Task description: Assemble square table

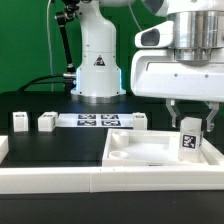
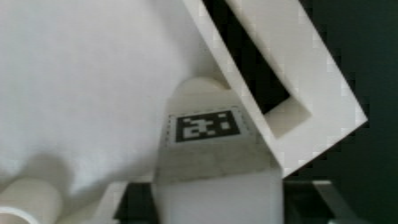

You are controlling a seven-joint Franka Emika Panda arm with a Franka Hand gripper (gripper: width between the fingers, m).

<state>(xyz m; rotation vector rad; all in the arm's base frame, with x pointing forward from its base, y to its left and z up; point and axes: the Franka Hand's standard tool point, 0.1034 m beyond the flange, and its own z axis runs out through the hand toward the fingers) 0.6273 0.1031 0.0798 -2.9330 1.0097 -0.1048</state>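
The tabletop (image 1: 150, 152) lies on the black table (image 1: 30, 102) at the exterior view's right, just behind the long border wall (image 1: 60, 180). The gripper (image 1: 190, 122) is clamped on a tagged leg (image 1: 188, 142), holding it upright over the tabletop's right part; whether they touch cannot be told. A far-left leg (image 1: 18, 122) and a second leg (image 1: 46, 121) lie loose beside the marker board (image 1: 95, 120).

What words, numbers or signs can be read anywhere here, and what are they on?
No words or numbers are readable.
arm's base: a dark triangle sign, too small to read.
marker board: black-and-white square code tags, no letters.
leg: one square code tag, no letters.
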